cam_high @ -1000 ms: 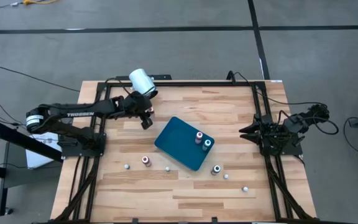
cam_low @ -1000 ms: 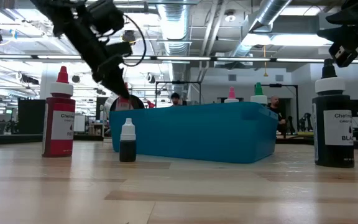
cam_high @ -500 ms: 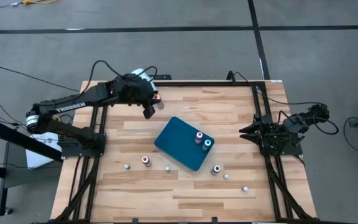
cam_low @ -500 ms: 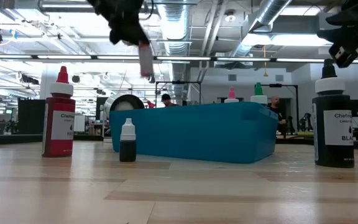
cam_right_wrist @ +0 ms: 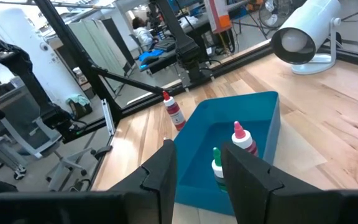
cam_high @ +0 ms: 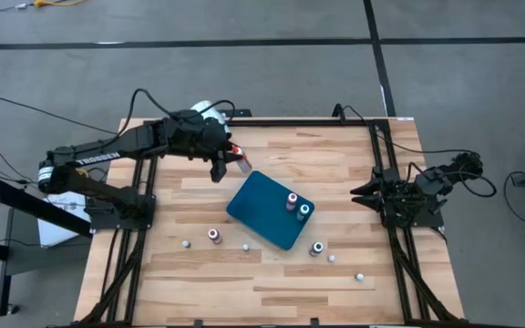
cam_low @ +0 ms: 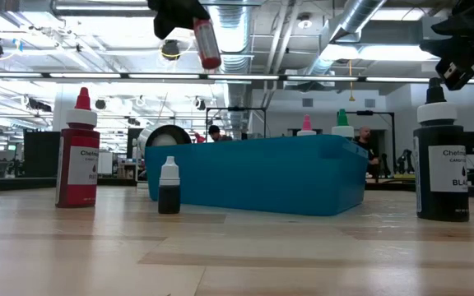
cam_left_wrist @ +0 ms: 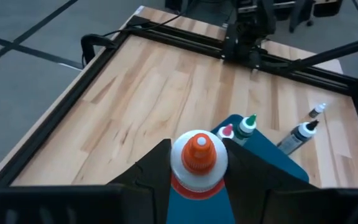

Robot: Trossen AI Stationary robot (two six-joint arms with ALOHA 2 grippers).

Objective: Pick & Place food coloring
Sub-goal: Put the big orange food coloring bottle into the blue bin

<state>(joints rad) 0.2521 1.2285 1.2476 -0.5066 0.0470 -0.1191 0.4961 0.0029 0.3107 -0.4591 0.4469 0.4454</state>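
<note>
Half a second ago the red-topped bottle (cam_high: pixel 241 161) hung over the far left part of the table; now it has moved right and nearer, up to the far left corner of the teal tray (cam_high: pixel 253 202). The left gripper (cam_high: pixel 229 160) is clamped on it and holds it high in the air, tilted. In the left wrist view the bottle's red and white top (cam_left_wrist: pixel 198 163) sits between the two dark fingers (cam_left_wrist: pixel 151 170), which press on both sides of it.

Two more small bottles stand in the right part of the tray: one with a pink top (cam_high: pixel 292 200) and one with a green top (cam_high: pixel 304 210), close beside each other. A red bottle (cam_high: pixel 214 235) stands on the table to the near left of the tray. A dark bottle (cam_high: pixel 317 248) stands just near and right of the tray. A few tiny bottles (cam_high: pixel 245 247) are spread over the near part of the wooden table (cam_high: pixel 335 159).

A big white cylinder (cam_high: pixel 205 108) sits at the far left edge of the table, partly hidden by the left arm.

The right gripper (cam_high: pixel 360 192) waits at the right edge of the table, well apart from the tray. Its fingers (cam_right_wrist: pixel 158 169) stand apart and hold nothing.
</note>
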